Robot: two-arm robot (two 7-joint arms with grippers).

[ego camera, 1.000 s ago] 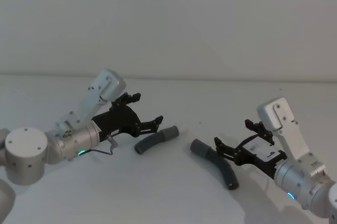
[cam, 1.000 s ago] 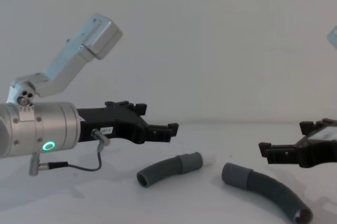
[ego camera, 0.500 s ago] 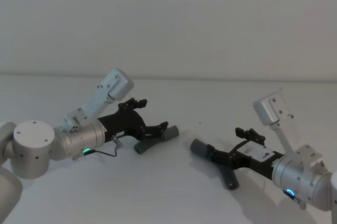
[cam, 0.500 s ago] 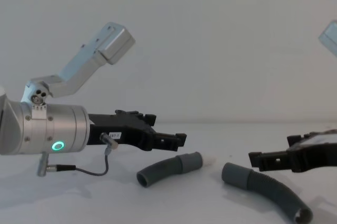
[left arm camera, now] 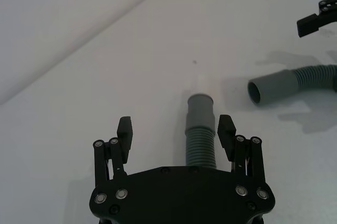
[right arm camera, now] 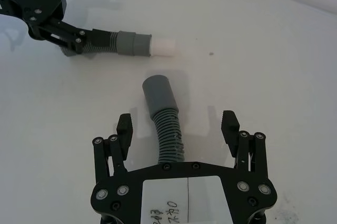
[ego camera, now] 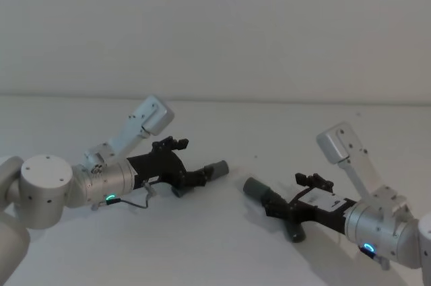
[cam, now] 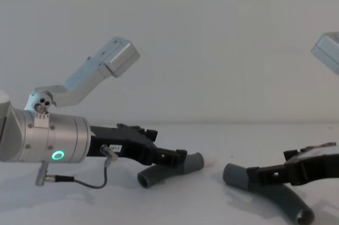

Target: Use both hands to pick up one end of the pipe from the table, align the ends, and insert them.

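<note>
Left wrist view gives me the left gripper's [left arm camera: 175, 126] fingers [left arm camera: 125, 129] spread wide apart, low over the worktop [left arm camera: 79, 103]. The short hose piece [left arm camera: 201, 137] lies between them, nearer one finger than the other, and I see no finger pressing on it. Its ribbed body runs out from the palm to a smooth cuff, and past that I can just make out the white stub tip [left arm camera: 200, 83] against the pale surface.

On the right wrist view, the right gripper [right arm camera: 177, 123] has its fingers just as wide, one on either side of the ribbed stretch of the long hose piece [right arm camera: 167, 129]. They are not closed on it. The wider cuff [right arm camera: 158, 91] of that piece points away from the palm, roughly toward the short piece's tip. The two ends are near each other but apart.

From the head and chest views I read both pieces as lying on the worktop, the short one on the robot's left and the long one on its right. Each arm reaches in low from its own side. A green ring light [cam: 57, 155] glows on the left arm's silver wrist.
</note>
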